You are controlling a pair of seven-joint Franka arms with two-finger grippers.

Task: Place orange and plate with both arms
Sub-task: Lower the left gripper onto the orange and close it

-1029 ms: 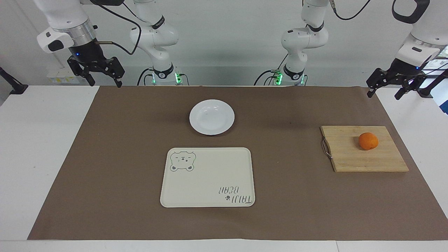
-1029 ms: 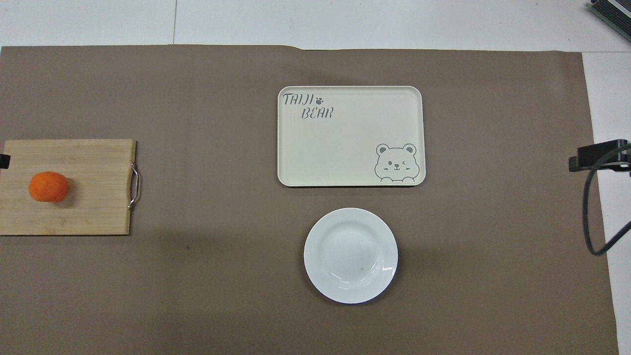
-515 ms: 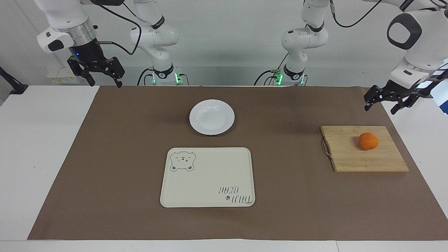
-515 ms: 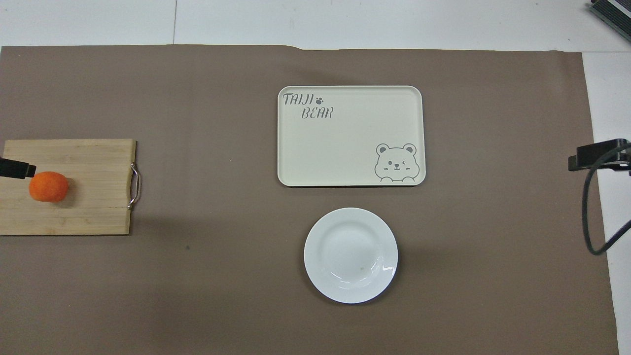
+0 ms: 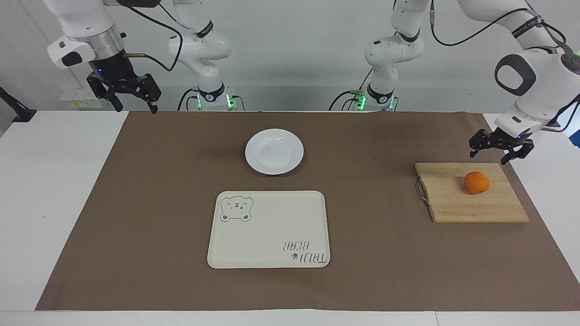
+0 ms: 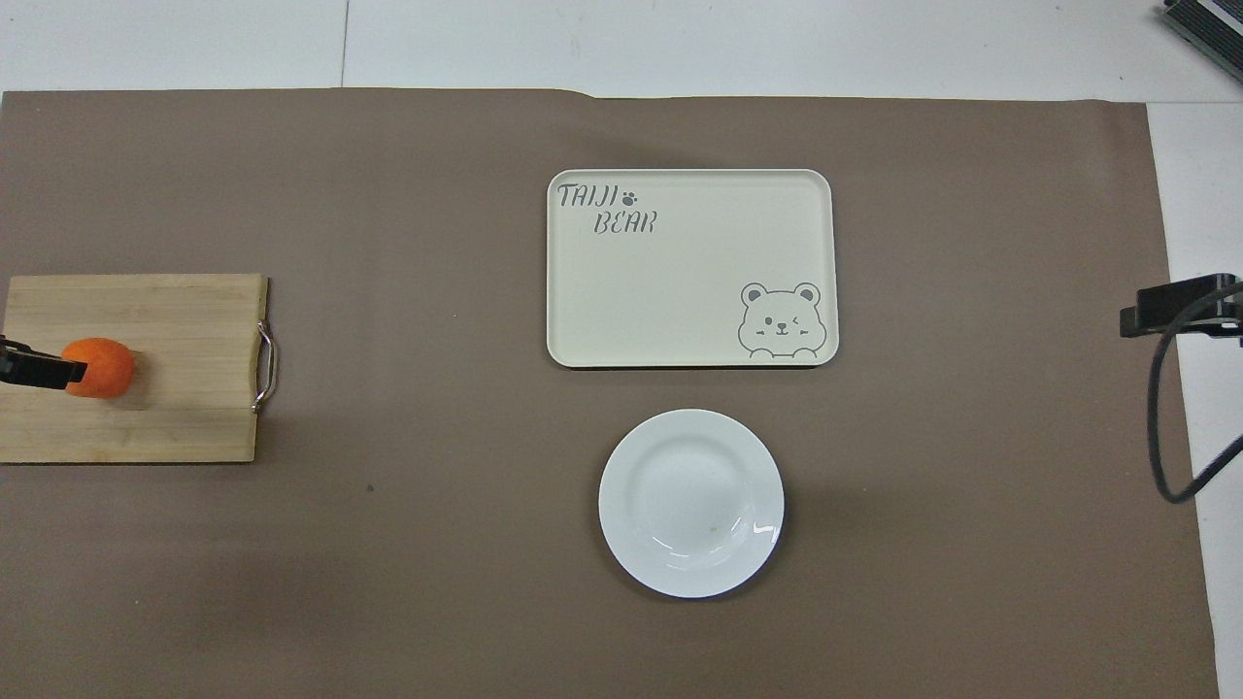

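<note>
Facing view: I read height and contact from here, and use the overhead view only to check layout.
Desk (image 5: 63,190): white, with a brown mat (image 5: 136,203) over the working area; I take the mat to mark where things get set.
Tray (image 5: 272,226): cream, bear drawing, bare, mid-desk and farther from the robots than the plate. I judge it the likely target, since it sits within reach of both arms.
Board (image 5: 453,199): wooden, at the left arm's end of the desk, metal handle turned toward the tray; it carries the orange.
Plate (image 5: 274,151): white, empty, flat on the mat between the tray and the robots, untouched.
Right tool (image 5: 133,102): raised over the mat's side edge at the right arm's end, fingers spread, holding nothing. This arm waits, well apart from the plate I expect it to take.
Left tool (image 5: 497,155): well above the board, not yet touching the orange, fingers apart and empty, tilted down as if lining up a grasp.
Orange (image 5: 476,182): resting on the board, free; from overhead a fingertip overlaps it only because the tool is above.
Progress: nothing placed yet, I judge.
</note>
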